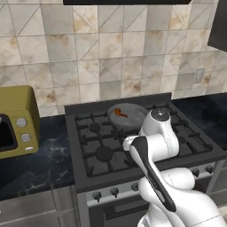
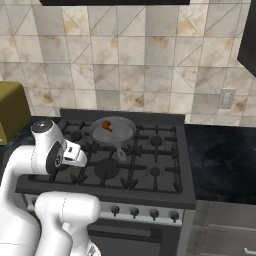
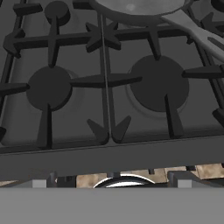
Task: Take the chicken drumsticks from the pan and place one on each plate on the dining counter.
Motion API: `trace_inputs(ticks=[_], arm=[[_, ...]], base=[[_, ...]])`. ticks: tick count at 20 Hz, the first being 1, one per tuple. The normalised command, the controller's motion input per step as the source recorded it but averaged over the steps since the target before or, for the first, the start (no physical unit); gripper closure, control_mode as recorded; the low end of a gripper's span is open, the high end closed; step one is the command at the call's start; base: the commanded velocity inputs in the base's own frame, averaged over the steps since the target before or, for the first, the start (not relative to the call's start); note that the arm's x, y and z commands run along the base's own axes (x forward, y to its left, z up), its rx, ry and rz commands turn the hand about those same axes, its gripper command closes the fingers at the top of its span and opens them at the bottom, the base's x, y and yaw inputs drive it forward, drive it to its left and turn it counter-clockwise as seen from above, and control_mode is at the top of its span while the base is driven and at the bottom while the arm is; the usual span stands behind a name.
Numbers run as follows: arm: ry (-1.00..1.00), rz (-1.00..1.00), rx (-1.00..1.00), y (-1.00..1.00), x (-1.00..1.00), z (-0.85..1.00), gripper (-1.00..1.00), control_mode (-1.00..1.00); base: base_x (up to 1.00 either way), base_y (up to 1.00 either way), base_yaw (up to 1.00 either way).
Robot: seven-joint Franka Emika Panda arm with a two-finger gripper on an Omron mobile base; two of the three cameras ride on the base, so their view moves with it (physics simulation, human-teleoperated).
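Pan [image 2: 114,131]: grey metal, smooth, dull sheen; handle [image 3: 199,33] likewise. Stove grates [image 3: 105,81]: dark, matt, cast-iron look. Stove front: brushed grey metal. Counter [image 1: 31,162]: black marble, white veins, glossy. Wall tiles [image 2: 135,65]: beige stone, mottled, matt. Microwave [image 1: 17,122]: olive casing, smooth. Arm [image 1: 159,133]: glossy white shell.

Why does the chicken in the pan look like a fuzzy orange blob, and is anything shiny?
In the left base view the chicken drumsticks are small and far off, so the pan shows them as an orange smudge; the right base view blurs them alike. In the hand view the pan's grey metal catches a pale sheen, and the stove looks evenly lit.
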Motion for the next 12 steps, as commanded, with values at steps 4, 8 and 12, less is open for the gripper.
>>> trace_inputs(ticks=[4, 8, 12], arm=[[0.00, 0.00, 0.00, 0.00, 0.00, 0.00, -1.00, 1.00], [0.00, 0.00, 0.00, 0.00, 0.00, 0.00, -1.00, 1.00], [0.00, 0.00, 0.00, 0.00, 0.00, 0.00, -1.00, 1.00]], base=[[0.00, 0.00, 0.00], [0.00, 0.00, 0.00], [0.00, 0.00, 0.00]])
